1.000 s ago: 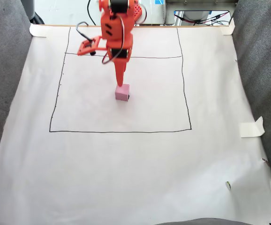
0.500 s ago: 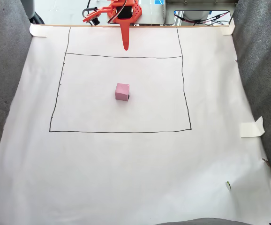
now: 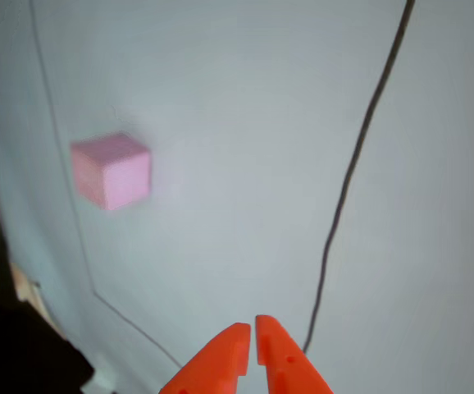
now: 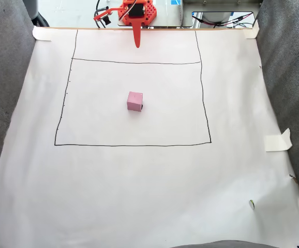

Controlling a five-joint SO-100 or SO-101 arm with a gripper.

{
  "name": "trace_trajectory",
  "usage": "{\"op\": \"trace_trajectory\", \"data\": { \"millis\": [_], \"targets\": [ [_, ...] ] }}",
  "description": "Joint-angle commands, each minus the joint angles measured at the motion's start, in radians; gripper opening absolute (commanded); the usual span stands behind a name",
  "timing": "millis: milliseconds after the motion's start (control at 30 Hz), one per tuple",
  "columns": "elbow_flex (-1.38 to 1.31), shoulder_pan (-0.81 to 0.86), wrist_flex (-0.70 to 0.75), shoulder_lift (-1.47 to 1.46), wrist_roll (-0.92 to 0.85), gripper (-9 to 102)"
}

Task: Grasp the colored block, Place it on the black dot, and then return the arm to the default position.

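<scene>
One small light-pink foam cube [image 4: 134, 101] sits alone near the middle of the hand-drawn black rectangle [image 4: 209, 140] on the white paper sheet [image 4: 149, 196] that covers the worktop, resting flat with a dark smudge peeking out at its lower right edge in the fixed view; that smudge is probably the black dot, mostly hidden under the cube, though it is too small to be sure. Farther back, at the top edge of the sheet, the bright orange plastic end effector [image 4: 137, 41] hangs folded close to the arm's base, its tip pointing down toward the cube and well apart from it, beyond the rectangle's far line. In the other view the two pointed orange fingers [image 3: 252, 330] stand closed, tip against tip with nothing between them, and the cube [image 3: 111, 171] lies ahead and to the left. Judging by this, only the return to rest is left.
</scene>
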Motion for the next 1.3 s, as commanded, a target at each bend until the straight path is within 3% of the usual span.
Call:
{"op": "trace_trajectory", "data": {
  "millis": [0, 167, 400, 1000, 1267],
  "targets": [
    [0.04, 0.009, -0.055, 0.055, -0.014, 0],
    [0.133, 0.012, -0.166, 0.144, -0.028, 0],
    [0.163, -0.011, -0.179, 0.218, -0.021, 0],
    [0.161, -0.032, 0.104, 0.273, -0.081, 0],
    [0.14, -0.02, 0.167, 0.273, -0.094, 0]
  ]
}}
